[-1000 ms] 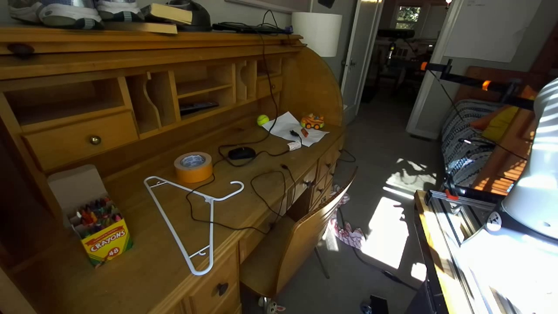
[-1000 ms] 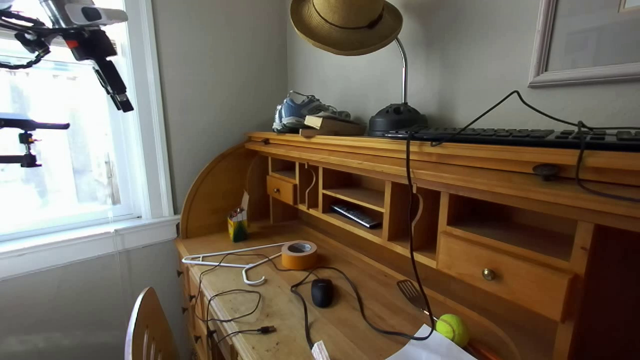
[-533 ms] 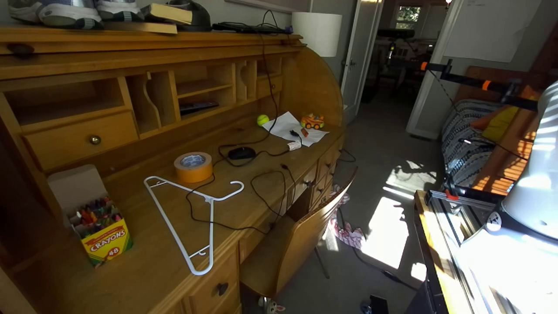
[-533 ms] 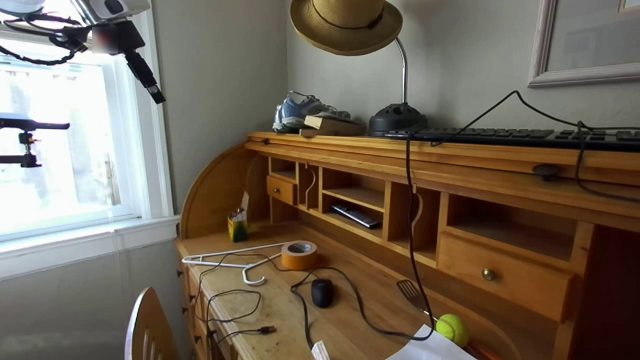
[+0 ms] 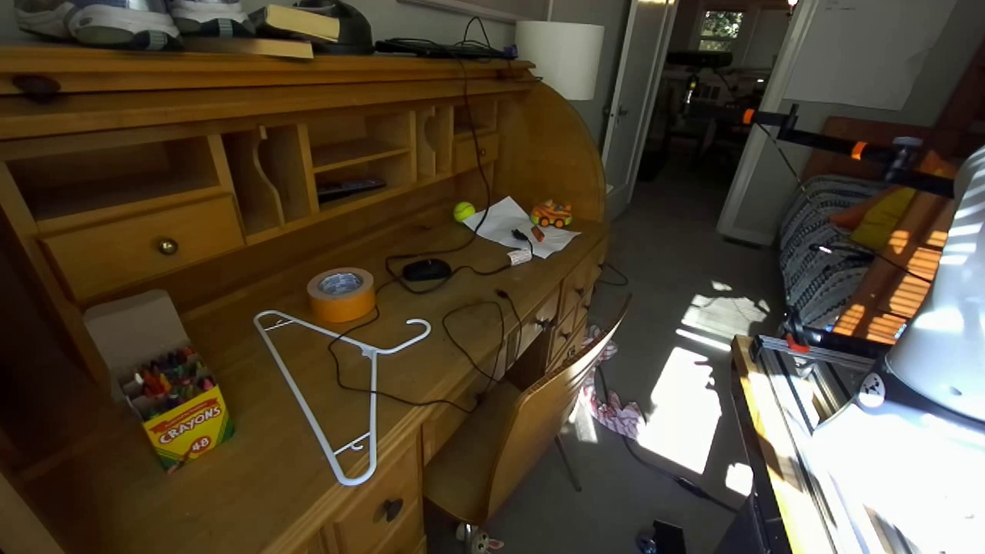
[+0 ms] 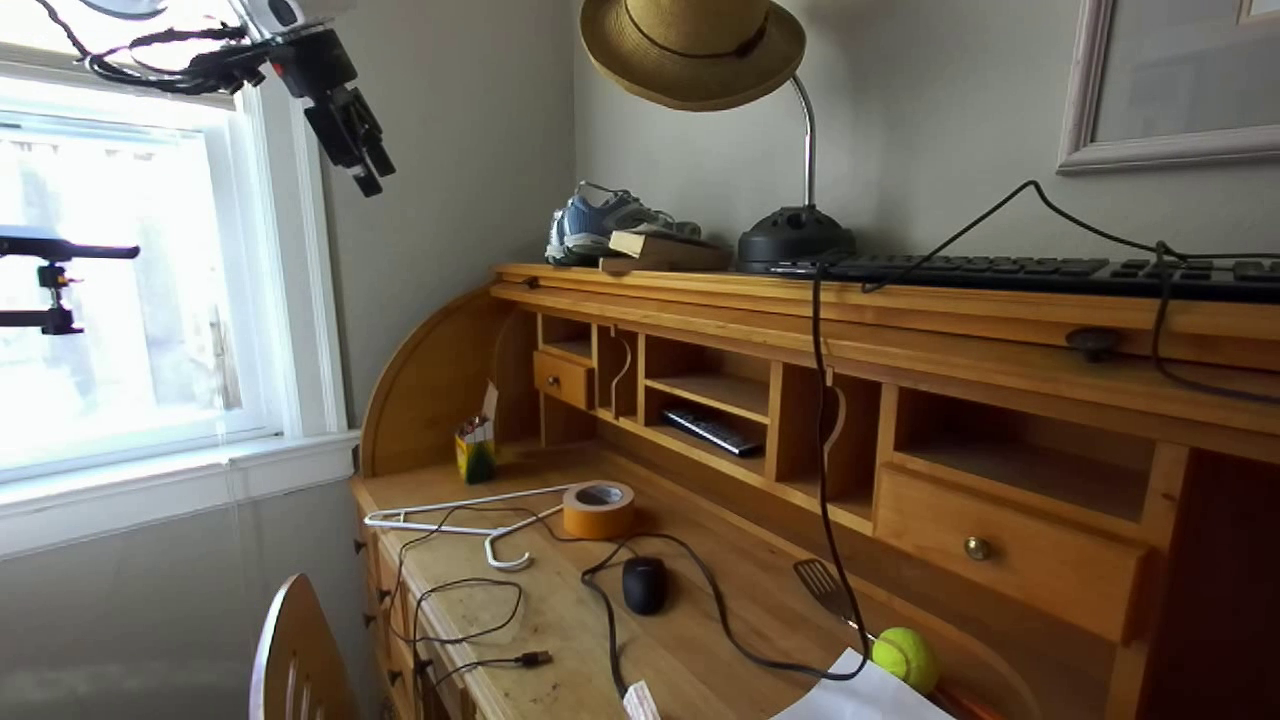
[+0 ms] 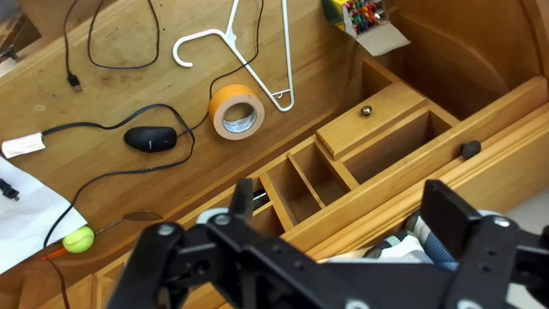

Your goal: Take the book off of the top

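The book (image 5: pixel 300 23) lies on a tan flat object (image 5: pixel 250 48) on the top (image 5: pixel 415 69), between the shoes and a black lamp base. Its pale page edges face out. In an exterior view the book (image 6: pixel 640 245) also shows in front of a blue-grey shoe. My gripper (image 6: pixel 376 177) hangs in the air by the window, to the left of the book and higher. In the wrist view the gripper (image 7: pixel 339 189) is open, with nothing between its fingers. A pale sliver shows behind the gripper body there; I cannot tell whether it is the book.
Shoes (image 6: pixel 600 222), the lamp base (image 6: pixel 795 240) with a hat (image 6: pixel 700 50) above it, and a keyboard (image 6: pixel 1000 270) stand along the top. A cable hangs down to the desk. Below lie a tape roll (image 5: pixel 341 296), hanger (image 5: pixel 375 400), crayons box (image 5: pixel 188 423) and mouse (image 5: pixel 427 269).
My gripper has moved right in an exterior view, away from the window and toward the desk's top, and has turned so that both fingers show. The book and desk things have not moved.
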### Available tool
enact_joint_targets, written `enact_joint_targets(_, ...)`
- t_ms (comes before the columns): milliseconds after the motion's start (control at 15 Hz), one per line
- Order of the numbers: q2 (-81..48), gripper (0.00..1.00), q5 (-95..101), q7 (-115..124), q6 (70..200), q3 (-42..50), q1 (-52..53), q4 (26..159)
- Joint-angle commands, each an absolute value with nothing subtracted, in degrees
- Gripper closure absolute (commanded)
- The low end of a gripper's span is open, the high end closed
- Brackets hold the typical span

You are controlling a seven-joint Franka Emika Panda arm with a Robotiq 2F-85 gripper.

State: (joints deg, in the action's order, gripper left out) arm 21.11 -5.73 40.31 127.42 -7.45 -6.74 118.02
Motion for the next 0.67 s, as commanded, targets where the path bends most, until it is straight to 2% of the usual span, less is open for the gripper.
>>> enact_joint_targets(0,15.76,0.00,-8.26,48.77,129.07,-6.40,-6.45,113.11)
enact_joint_targets(467,11.88,0.00,-8.94,67.12,135.89,-5.26,-6.30,111.02)
enact_joint_targets(600,12.76,0.00,-8.24,65.06,134.86,-4.41,-5.35,111.83)
